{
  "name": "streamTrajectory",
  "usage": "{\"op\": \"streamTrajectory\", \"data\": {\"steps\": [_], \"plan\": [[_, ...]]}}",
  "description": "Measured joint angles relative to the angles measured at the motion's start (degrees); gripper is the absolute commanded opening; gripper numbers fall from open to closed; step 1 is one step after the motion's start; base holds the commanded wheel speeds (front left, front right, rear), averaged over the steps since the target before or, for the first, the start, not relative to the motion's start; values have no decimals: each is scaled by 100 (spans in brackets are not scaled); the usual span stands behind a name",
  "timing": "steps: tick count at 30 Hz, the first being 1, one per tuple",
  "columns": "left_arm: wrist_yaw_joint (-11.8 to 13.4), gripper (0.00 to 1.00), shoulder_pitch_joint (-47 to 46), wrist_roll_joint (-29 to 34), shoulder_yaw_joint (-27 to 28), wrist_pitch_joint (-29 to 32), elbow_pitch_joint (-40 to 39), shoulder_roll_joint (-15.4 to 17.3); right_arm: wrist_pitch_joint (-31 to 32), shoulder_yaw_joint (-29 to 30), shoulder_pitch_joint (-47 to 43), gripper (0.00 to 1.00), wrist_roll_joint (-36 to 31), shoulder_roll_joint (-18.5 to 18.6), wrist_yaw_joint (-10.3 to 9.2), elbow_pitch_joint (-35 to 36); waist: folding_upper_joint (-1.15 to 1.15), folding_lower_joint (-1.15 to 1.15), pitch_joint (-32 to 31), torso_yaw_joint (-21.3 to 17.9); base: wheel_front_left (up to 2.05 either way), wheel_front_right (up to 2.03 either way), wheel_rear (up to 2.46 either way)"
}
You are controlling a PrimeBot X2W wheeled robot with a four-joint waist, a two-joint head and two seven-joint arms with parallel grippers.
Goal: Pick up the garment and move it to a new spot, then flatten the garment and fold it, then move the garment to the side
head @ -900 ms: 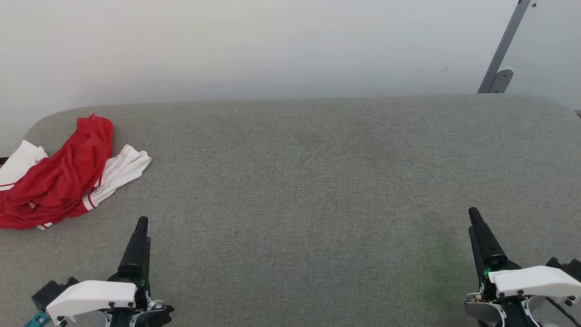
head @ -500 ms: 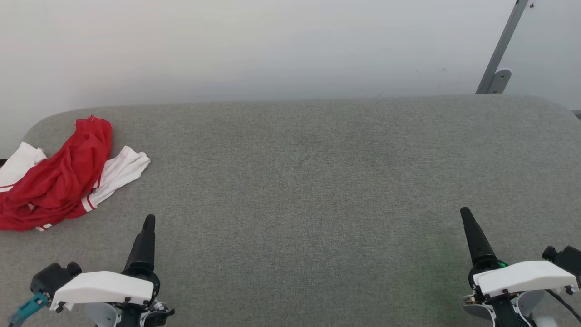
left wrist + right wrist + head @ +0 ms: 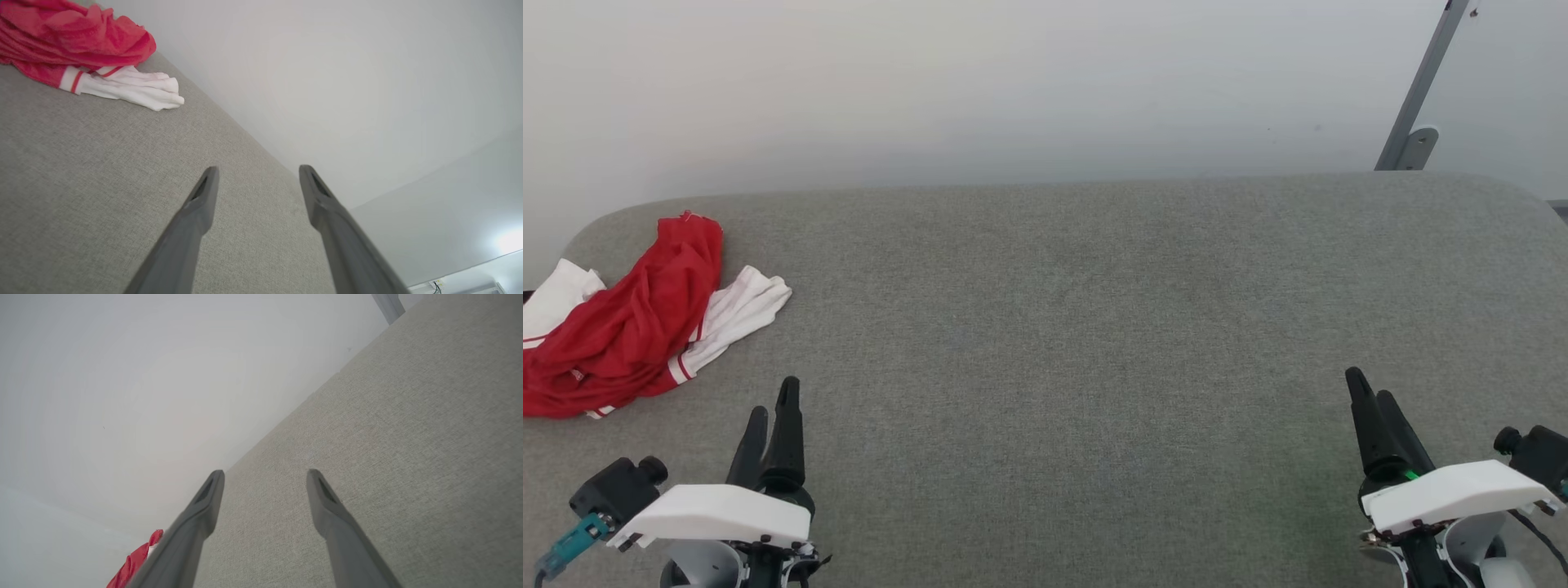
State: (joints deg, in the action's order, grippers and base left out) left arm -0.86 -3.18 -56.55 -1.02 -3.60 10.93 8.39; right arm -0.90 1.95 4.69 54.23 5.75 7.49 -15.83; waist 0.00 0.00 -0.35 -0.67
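Grey woven cloth covers the broad padded surface (image 3: 1062, 327) on which everything lies. At its near left the left gripper (image 3: 772, 398), two long dark fingers under a white shell, has its jaws wide apart with nothing between them. Its own wrist view makes that plain, with bare weave showing through the gap. The right gripper (image 3: 1370, 385), of the same build, is likewise spread and empty at the near right.

Half a second ago each gripper showed in the head view as a single finger, one hiding the other. Both wrists have since rolled a little, so two fingers now show side by side on each. Neither has gone far toward the work.

The garment, a thin bright-red T-shirt (image 3: 621, 327) with white sleeve ends edged in narrow red-and-white stripes, lies crumpled where it lay, at the far left of the surface. It is near the left gripper but not touching it, and well apart from the right. I judge the pick-up not yet begun, and the left arm the better placed to start it.

The head view gives most of the heap, including a second sleeve end at its left edge. The left wrist view brings the nearer sleeve end (image 3: 743, 306) and its stripes up close, while the right wrist view catches a mere scrap of red. Behind rise a pale bare wall (image 3: 1013, 82) and a grey metal strut (image 3: 1417, 90).
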Motion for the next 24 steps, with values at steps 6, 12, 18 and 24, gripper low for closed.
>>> {"op": "streamTrajectory", "data": {"steps": [6, 12, 18, 24], "plan": [[-88, 100, 7, 397, -8, -108, -53, 8, -70, -27, 1, 100, -383, 36, 0, 70, 0, 0, -7, -12, 0, 0, 0], [-145, 100, 12, 797, -5, -209, -85, 7, -127, -62, 2, 100, -757, 66, 0, 112, 0, 0, -13, -21, 0, 0, 0], [-212, 100, 20, 1169, 24, -308, -118, 0, -221, -74, 3, 100, -1104, 79, 0, 146, 0, 0, -22, -31, 0, 0, 0], [-267, 100, 54, 1537, 45, -406, -137, -11, -287, -88, 5, 100, -1458, 82, 0, 192, 0, 0, -26, -40, 0, 0, 0]]}}
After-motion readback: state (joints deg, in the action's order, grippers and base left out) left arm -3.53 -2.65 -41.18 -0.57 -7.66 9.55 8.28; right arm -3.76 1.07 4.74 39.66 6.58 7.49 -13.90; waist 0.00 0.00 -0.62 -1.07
